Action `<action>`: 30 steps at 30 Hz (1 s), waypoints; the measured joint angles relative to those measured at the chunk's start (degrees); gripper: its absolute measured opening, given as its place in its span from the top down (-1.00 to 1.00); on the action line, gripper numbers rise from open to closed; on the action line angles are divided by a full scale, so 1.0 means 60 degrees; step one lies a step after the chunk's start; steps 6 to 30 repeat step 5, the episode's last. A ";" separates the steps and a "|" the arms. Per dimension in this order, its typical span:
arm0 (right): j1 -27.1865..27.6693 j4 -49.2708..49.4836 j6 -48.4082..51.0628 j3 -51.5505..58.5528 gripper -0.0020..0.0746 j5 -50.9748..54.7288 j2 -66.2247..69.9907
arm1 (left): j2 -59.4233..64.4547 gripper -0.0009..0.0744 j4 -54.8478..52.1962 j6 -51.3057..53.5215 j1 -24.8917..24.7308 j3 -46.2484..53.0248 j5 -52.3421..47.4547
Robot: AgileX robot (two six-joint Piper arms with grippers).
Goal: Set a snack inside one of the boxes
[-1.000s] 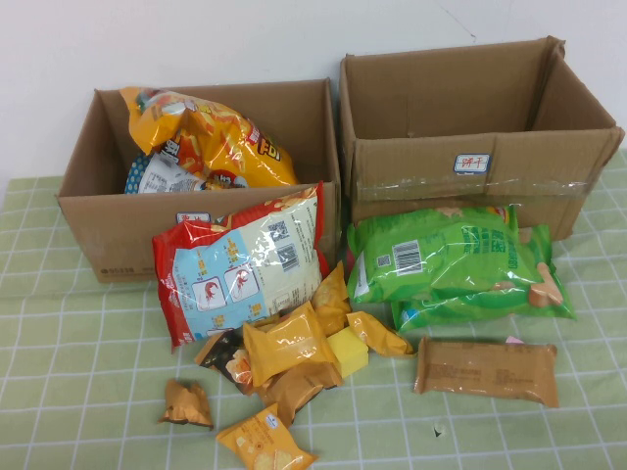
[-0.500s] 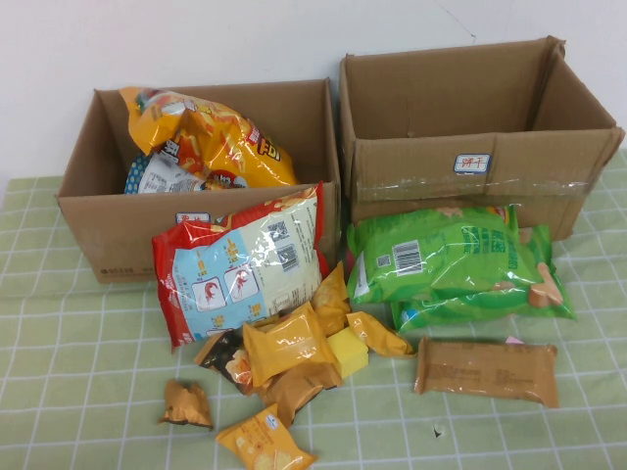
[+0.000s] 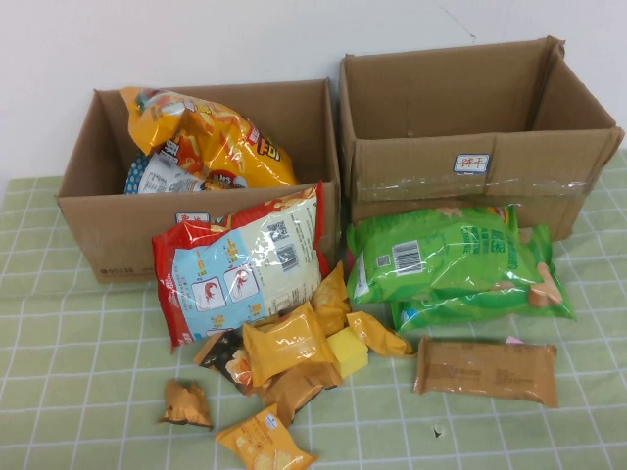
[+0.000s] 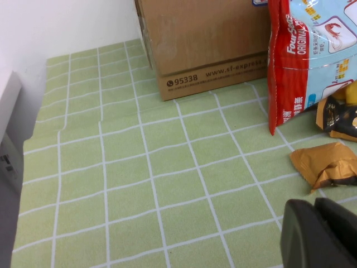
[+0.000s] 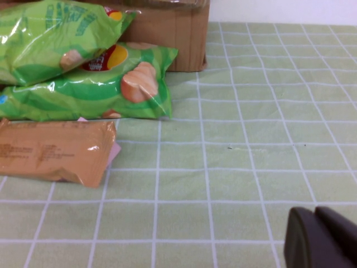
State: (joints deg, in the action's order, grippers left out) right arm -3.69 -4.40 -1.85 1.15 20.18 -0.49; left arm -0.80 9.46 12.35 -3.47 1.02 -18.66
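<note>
The snack, a large glossy yellow-orange chip bag [image 3: 211, 137], lies tilted inside the lower brown box [image 3: 118, 230] at the back left, its top sticking above the rim. Neither arm shows in the high view. My left gripper [image 4: 315, 205] is shut with nothing in it, high over the green checked cloth in front of that box [image 4: 206, 39], near a small orange packet [image 4: 326, 163]. My right gripper [image 5: 315, 211] is shut and holds nothing, over bare cloth to the right of the green bags [image 5: 89, 84].
A taller taped box [image 3: 470, 166] stands at the back right. A red-and-white shrimp bag [image 3: 245, 259] leans on the lower box's front. Two green bags [image 3: 451, 259], a flat brown packet [image 3: 487, 369] and several small orange packets [image 3: 289, 343] lie in front.
</note>
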 joint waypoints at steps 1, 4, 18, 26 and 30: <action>0.0000 0.0000 0.0000 0.0000 0.95 0.0000 0.0000 | 0.0000 0.98 0.0000 0.0000 0.0000 0.0000 0.0000; 0.0000 0.0000 0.0000 0.0000 0.95 0.0000 0.0000 | 0.0000 0.98 0.0000 0.0000 0.0000 0.0000 0.0000; 0.0000 0.0000 0.0000 0.0000 0.95 0.0000 0.0000 | 0.0000 0.98 0.0000 0.0000 0.0000 0.0000 0.0000; 0.0000 0.0000 0.0000 0.0000 0.95 0.0000 0.0000 | 0.0000 0.98 0.0000 0.0000 0.0000 0.0000 0.0000; 0.0000 0.0000 0.0000 0.0000 0.95 0.0000 0.0000 | 0.0000 0.98 0.0000 0.0000 0.0000 0.0000 0.0000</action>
